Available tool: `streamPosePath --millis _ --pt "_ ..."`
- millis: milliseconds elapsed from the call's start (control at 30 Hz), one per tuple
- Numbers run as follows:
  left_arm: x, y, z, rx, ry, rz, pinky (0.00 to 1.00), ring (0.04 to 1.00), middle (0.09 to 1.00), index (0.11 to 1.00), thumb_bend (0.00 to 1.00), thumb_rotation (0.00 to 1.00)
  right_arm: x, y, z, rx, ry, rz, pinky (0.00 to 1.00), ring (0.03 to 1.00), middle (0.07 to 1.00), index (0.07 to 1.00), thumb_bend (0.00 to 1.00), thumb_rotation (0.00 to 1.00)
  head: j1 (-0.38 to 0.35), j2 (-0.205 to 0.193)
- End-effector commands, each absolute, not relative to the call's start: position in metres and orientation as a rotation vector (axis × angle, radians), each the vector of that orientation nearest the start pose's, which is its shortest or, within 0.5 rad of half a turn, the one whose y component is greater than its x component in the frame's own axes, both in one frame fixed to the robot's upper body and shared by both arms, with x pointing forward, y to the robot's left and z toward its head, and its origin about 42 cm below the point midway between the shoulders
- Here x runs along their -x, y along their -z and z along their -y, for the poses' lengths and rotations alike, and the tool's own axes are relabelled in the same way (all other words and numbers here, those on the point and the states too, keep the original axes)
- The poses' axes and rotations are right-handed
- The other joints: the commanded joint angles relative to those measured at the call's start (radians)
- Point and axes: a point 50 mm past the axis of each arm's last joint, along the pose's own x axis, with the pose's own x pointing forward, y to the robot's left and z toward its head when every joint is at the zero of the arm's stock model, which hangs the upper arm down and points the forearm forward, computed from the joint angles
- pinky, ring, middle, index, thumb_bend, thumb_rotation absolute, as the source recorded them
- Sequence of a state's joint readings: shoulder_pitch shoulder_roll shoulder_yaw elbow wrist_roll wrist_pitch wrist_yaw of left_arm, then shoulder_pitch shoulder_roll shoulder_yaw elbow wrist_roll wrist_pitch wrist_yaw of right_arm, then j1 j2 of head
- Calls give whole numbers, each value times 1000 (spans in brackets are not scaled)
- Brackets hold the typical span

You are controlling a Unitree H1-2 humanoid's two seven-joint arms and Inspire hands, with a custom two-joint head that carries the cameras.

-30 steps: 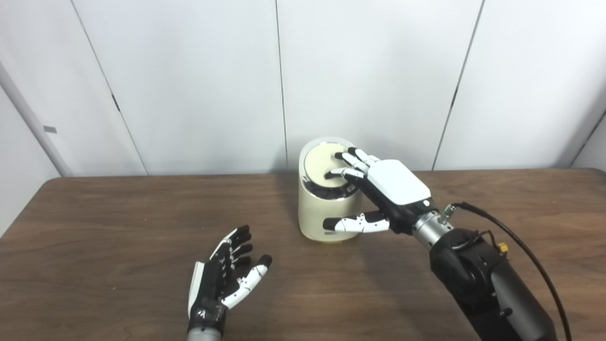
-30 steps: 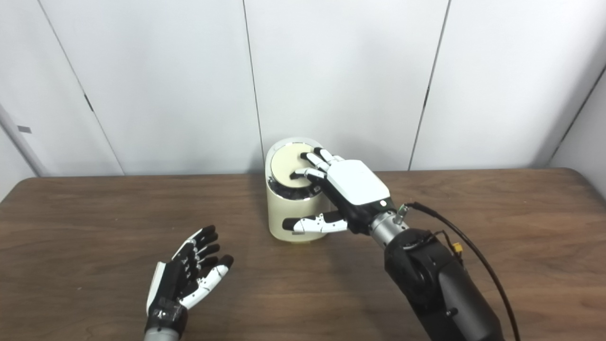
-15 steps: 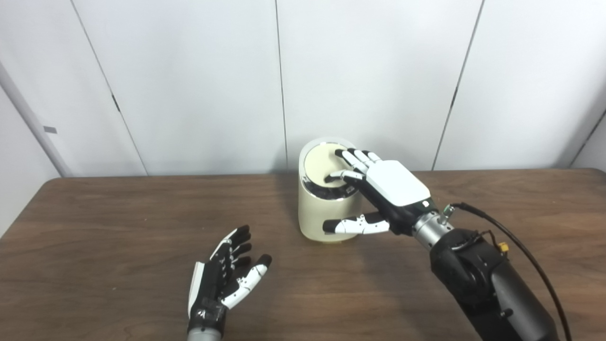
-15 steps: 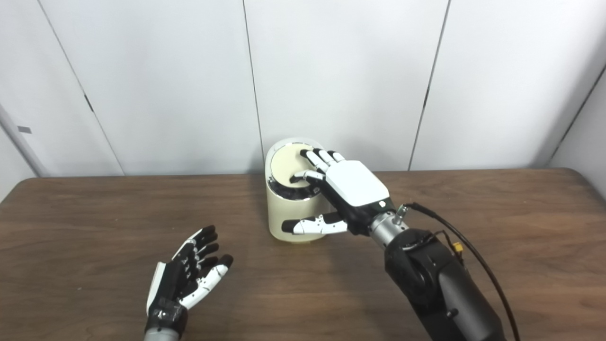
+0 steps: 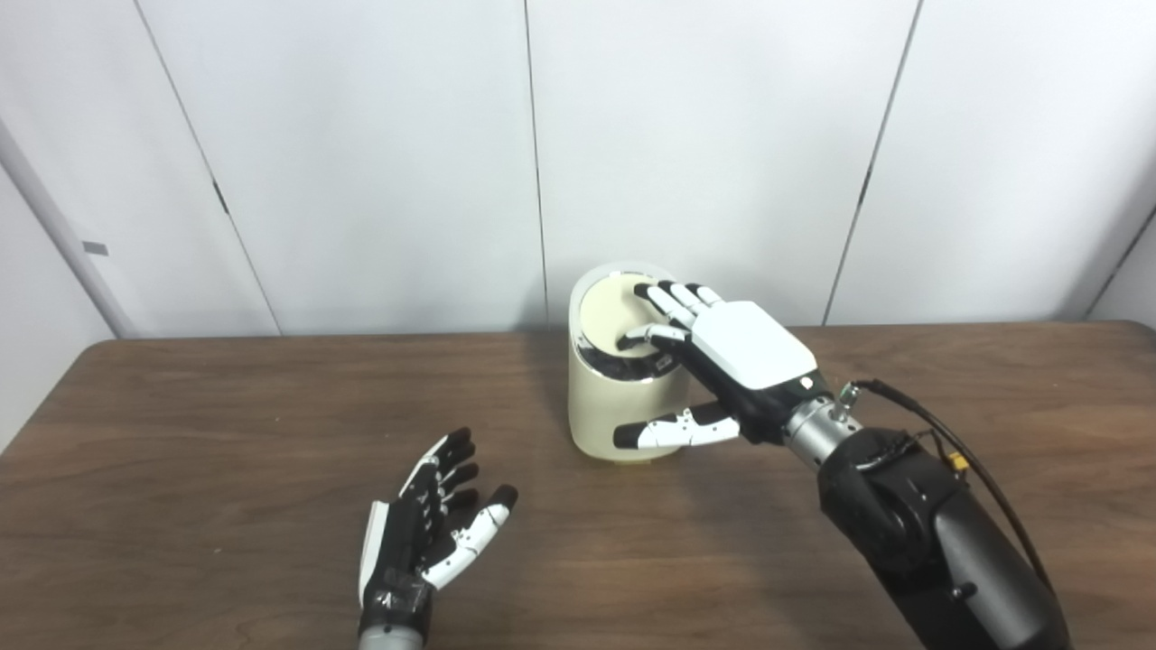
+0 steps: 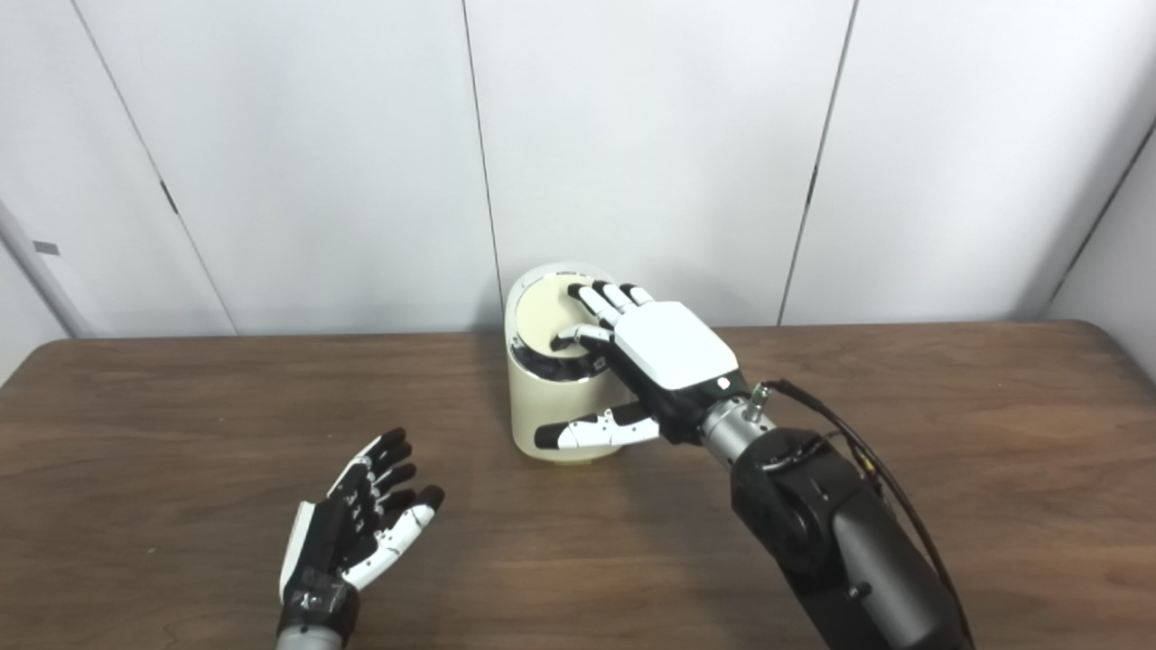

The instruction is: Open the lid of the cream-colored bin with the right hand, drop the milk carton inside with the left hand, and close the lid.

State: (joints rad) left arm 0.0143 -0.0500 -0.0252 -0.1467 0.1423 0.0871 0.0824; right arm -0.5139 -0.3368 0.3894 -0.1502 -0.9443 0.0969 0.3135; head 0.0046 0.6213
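The cream-colored bin (image 5: 603,406) stands at the back middle of the table. Its round lid (image 5: 605,311) sits tilted, with a glossy black band along its front edge. My right hand (image 5: 736,348) lies open over the lid, fingers spread flat on its right half, thumb stretched across the front of the bin's wall. My left hand (image 5: 433,533) rests open on the table to the bin's front left, palm facing right, holding nothing. No milk carton shows in either view.
The brown wooden table (image 5: 226,433) runs across the whole view. White wall panels stand close behind the bin. A black cable (image 5: 957,451) loops off my right forearm.
My right hand has slid a little further left across the lid, and its wrist has shifted slightly left. The left hand has not moved.
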Motion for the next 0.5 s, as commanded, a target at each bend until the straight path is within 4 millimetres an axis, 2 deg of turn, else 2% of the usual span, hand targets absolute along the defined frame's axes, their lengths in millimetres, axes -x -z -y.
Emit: streamPosePath --millis 0,300,467 --pt "-280 -134 -191 -80 -81 88 792 839 871 890 636 291 -387 -252 166 1458 -425 395 1000 1000 1000 738 636 994 -1 0" --pt "-280 -134 -191 -77 -78 91 793 840 865 880 640 287 -385 -255 170 1427 -420 402 1000 1000 1000 747 636 994 1 -2" --pt "-280 -134 -192 -87 -80 91 793 839 865 880 650 303 -377 -279 179 1332 -353 431 1000 1000 1000 800 640 1000 1 -1"
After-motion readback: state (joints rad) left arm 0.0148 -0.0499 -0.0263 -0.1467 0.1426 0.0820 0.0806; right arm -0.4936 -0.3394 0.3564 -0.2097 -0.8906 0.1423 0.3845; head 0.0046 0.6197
